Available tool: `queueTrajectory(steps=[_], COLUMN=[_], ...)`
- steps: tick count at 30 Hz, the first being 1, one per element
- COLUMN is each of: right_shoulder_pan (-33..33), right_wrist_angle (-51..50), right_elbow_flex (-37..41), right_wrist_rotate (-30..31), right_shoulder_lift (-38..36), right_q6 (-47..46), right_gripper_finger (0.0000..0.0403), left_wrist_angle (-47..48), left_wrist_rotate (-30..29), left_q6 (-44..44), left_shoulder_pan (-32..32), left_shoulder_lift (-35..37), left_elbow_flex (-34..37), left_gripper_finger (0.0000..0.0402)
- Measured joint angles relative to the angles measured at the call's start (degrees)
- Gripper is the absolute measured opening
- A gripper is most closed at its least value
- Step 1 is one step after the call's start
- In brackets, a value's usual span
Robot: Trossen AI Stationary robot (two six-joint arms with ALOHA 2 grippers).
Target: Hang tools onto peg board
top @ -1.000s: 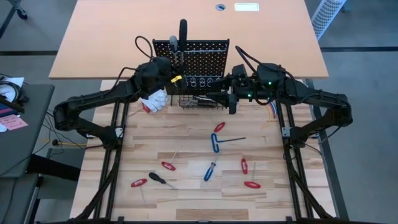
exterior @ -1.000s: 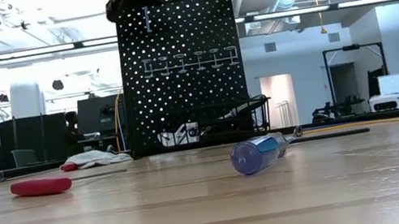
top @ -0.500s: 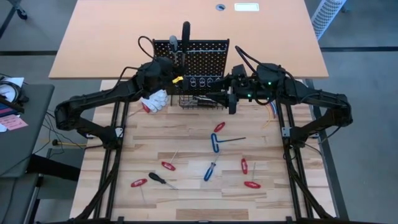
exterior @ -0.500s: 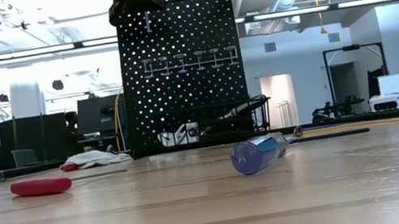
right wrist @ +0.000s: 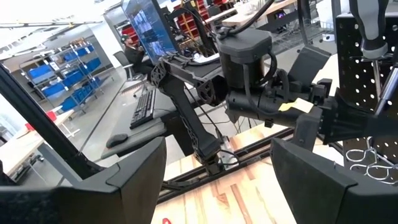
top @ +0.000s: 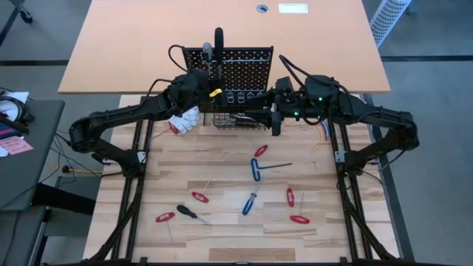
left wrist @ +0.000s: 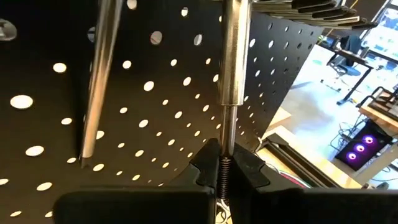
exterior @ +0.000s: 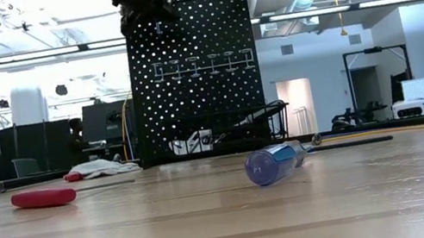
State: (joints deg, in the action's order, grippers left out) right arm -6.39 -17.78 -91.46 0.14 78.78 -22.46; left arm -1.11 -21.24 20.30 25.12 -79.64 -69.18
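The left gripper (left wrist: pixel 225 169) is up at the top of the peg board (top: pixel 244 66), pinching the thin metal shaft of a screwdriver (left wrist: pixel 229 74). In the left wrist view the shaft runs straight up & down, v. close to the holes of the board, w/ the gripper's fingertips pressed on it from both sides. A second tool (left wrist: pixel 99 74) already hangs just beside it. From above, two handles stick up over the board's top edge, a black one (top: pixel 218 37) & a grey one (top: pixel 207 50).

So the step in hand looks like hanging this screwdriver in its place on the board. Next move, I think: let it sit all the way down, then let go gently & pull back w/o bumping the tool next to it.

The right gripper (top: pixel 275 118) waits high in front of the board, well above the wire basket (top: pixel 240 122), fingers spread wide, holding nothing.

Lots of tools left on the surface (top: pixel 222 159): red screwdrivers (top: pixel 199 196), a blue one (top: pixel 250 203), a blue T-shaped key (top: pixel 256 170), a black-handled one (top: pixel 186 211). The job seems only just begun.
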Motion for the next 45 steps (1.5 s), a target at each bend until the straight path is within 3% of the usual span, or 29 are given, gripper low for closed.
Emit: queueTrajectory(steps=[4, 12, 17, 21, 28, 32, 38, 45], right_shoulder_pan=[0.0, -0.1, -0.1, 0.4, 2.1, 4.4, 8.0, 8.2], right_wrist_angle=[0.0, -0.7, -5.3, -9.0, -9.8, -17.0, -22.1, -22.0], right_elbow_flex=[0.0, 0.0, 0.1, 1.2, 5.0, 8.1, 21.3, 35.7], right_wrist_rotate=[0.0, 0.0, 0.0, 0.0, 0.0, 0.0, -1.9, -13.1], right_shoulder_lift=[0.0, 0.0, 0.1, 0.3, 0.9, 0.0, -2.1, -0.1], right_q6=[0.1, 0.4, 0.9, 2.0, 2.0, 2.4, 0.2, 1.0], right_gripper_finger=[0.0295, 0.0295, 0.0295, 0.0295, 0.0295, 0.0295, 0.0295, 0.0284], left_wrist_angle=[1.0, 8.5, 14.9, 20.0, 19.8, 21.0, 28.6, 39.9], left_wrist_rotate=[0.3, 1.4, 3.0, 3.0, 2.9, 2.8, 2.7, 2.7], left_q6=[0.3, 0.6, 0.5, -0.2, -4.2, -4.5, -3.3, 0.7], left_shoulder_pan=[0.5, 0.6, 0.4, -0.8, -5.3, -8.6, -13.0, -19.5], left_shoulder_lift=[0.0, 0.2, 1.9, 4.2, 5.8, 6.3, 6.6, 6.6], left_elbow_flex=[0.0, 0.0, 0.0, 0.0, 0.0, 0.0, 0.0, 0.0], left_gripper_finger=[0.0028, 0.0123, 0.0154, 0.0157, 0.0154, 0.0135, 0.0113, 0.0109])
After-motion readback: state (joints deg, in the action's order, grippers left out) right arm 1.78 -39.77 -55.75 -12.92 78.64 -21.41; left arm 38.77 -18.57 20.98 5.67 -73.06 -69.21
